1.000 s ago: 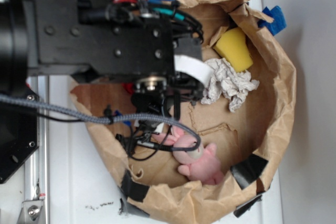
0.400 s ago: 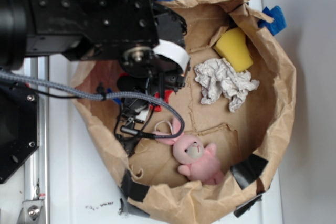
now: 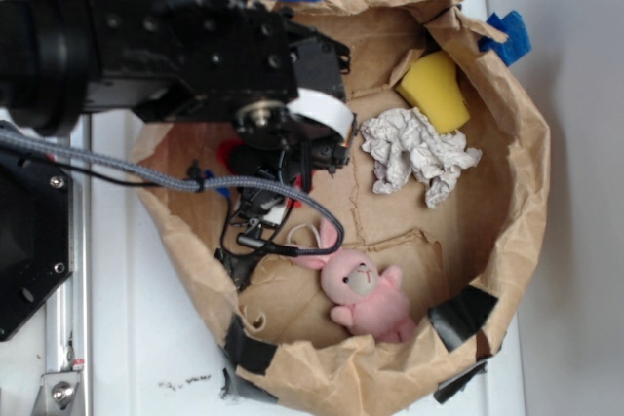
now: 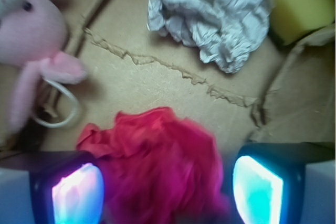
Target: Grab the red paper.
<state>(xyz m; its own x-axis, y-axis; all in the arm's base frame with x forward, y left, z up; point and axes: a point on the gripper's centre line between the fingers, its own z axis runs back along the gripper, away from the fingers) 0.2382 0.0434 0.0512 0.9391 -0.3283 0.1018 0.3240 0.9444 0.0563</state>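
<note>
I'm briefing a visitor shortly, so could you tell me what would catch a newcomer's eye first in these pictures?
The red paper fills the bottom of the wrist view, sitting between the open gripper's glowing fingers. Behind it lie a white-grey paper wad, a pink plush bunny at left and a yellow sponge at top right.
</note>
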